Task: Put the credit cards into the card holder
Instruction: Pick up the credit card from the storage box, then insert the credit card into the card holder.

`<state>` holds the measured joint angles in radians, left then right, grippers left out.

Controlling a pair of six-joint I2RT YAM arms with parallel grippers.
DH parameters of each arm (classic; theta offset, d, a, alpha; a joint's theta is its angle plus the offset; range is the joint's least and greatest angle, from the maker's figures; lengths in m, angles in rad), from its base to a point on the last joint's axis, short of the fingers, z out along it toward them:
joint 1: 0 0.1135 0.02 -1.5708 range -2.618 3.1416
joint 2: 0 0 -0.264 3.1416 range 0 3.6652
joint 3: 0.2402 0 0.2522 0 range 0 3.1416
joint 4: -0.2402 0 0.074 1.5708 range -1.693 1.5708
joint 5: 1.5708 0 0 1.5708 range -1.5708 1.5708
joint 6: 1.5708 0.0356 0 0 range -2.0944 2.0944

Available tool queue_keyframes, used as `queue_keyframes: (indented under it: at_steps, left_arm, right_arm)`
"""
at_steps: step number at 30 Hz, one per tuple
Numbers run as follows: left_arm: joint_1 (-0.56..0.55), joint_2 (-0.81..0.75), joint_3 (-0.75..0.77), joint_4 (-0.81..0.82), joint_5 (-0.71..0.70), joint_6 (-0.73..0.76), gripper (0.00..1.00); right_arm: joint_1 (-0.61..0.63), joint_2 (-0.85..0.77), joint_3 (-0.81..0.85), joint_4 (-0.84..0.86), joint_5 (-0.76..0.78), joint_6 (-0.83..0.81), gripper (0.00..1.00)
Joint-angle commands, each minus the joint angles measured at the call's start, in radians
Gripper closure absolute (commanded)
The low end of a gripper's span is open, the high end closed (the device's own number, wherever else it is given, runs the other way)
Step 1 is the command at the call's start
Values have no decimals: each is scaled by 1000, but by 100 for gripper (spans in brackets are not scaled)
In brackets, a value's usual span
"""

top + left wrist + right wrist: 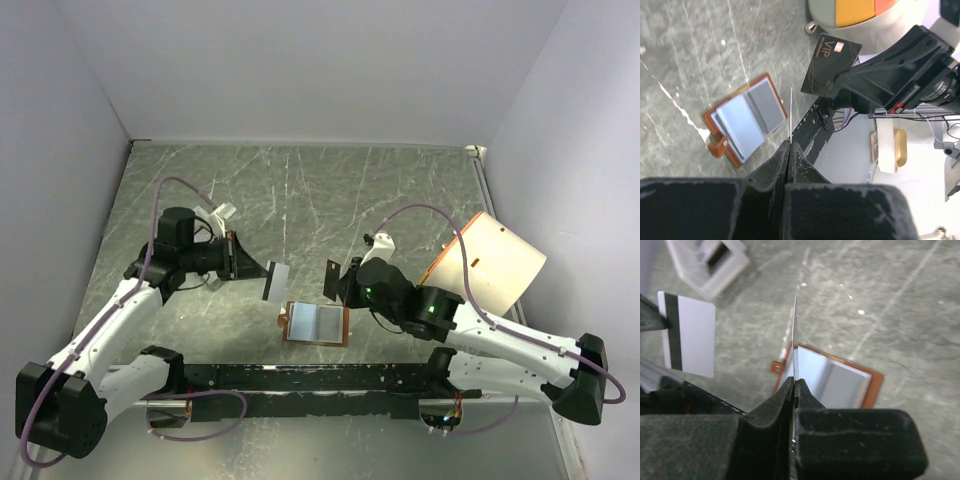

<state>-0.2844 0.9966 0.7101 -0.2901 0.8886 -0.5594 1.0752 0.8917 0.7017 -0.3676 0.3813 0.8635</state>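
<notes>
Both pincers are clamped on a card: left gripper [789, 150] pinches the white striped card [690, 335], right gripper [794, 386] pinches the dark card [830, 65]. The card holder [316, 324] lies open on the table [300, 190] between the arms, no card visibly inside. You're at the insertion step. Next, tip one card edge-down and aim carefully at a pocket slot.
</notes>
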Motion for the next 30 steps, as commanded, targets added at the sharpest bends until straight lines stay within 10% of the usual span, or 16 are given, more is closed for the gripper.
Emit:
queue_keyframes:
  at_steps: [1, 10, 30]
  left_arm:
    - [-52, 8, -86, 153, -62, -140, 93]
    - [-293, 186, -230, 482, -174, -348, 93]
    - [-453, 430, -225, 576, -389, -416, 93]
  right_arm:
    - [-1, 42, 71, -236, 54, -24, 100]
    - [-4, 121, 49, -251, -55, 12, 100]
    - [-20, 163, -102, -171, -118, 54, 100]
